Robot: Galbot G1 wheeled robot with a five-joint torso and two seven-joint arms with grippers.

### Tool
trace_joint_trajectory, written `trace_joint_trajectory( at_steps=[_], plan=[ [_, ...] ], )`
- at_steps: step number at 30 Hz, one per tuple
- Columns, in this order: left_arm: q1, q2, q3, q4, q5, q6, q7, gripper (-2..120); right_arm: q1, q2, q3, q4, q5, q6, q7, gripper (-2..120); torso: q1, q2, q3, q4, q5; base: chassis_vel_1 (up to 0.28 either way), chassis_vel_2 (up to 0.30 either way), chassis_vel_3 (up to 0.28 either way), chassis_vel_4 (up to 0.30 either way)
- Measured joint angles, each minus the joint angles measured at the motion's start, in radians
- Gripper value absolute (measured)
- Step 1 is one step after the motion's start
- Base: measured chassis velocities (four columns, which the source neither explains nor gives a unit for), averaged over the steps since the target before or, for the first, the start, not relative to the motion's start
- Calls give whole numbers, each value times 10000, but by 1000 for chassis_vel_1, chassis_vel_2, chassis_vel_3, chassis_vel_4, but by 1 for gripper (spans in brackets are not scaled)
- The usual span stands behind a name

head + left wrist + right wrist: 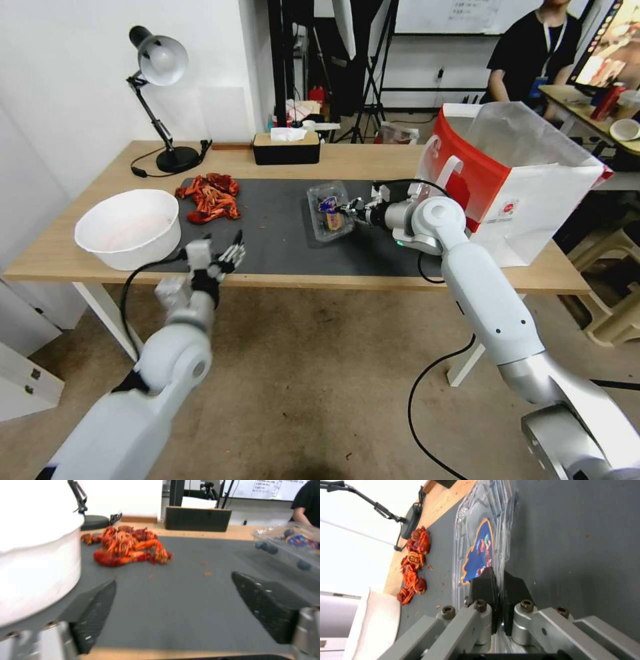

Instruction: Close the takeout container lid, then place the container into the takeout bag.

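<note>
Nearest, my left fingers (227,257) hang released over the surface's (373,157) front edge, bare dark mat (186,600) between them, the white bowl (128,228) beside. Mid-mat, my right fingers (351,211) pinch the takeout container's (328,212) clear rim, lid (476,552) folded over; berries blur behind plastic. Farther right, the takeout bag (527,193) stands open near the surface's end, my arm hiding its lower corner.
</note>
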Motion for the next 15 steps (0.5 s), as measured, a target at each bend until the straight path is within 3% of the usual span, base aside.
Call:
trace_joint_trajectory(
  at_steps=[3, 8, 12, 13, 15],
  plan=[
    [995, -371, -410, -221, 113, -633, 444, 99, -11, 28, 100, 5, -94, 3, -158, 0, 0, 0, 0, -2, 0, 0, 0, 0, 0],
    [1843, -756, -536, -330, 446, -1275, 823, 100, -102, 0, 171, 160, -729, 254, -1040, 0, 0, 0, 0, -1, 0, 0, 0, 0, 0],
    [2471, -931, -694, -294, 570, -1940, 1424, 100, -244, -190, 80, 749, -2381, 1727, -3232, 0, 0, -1, 1, -2, 2, 0, 0, 0, 0],
    [2471, -931, -694, -294, 570, -1940, 1424, 100, -244, -190, 80, 749, -2381, 1727, -3232, 0, 0, -1, 1, -2, 2, 0, 0, 0, 0],
    [2518, -972, -709, -259, 576, -2077, 1592, 100, -254, -296, 62, 1179, -3445, 2861, -3919, 0, 0, 0, 1, -2, -1, 0, 0, 0, 0]
  ],
)
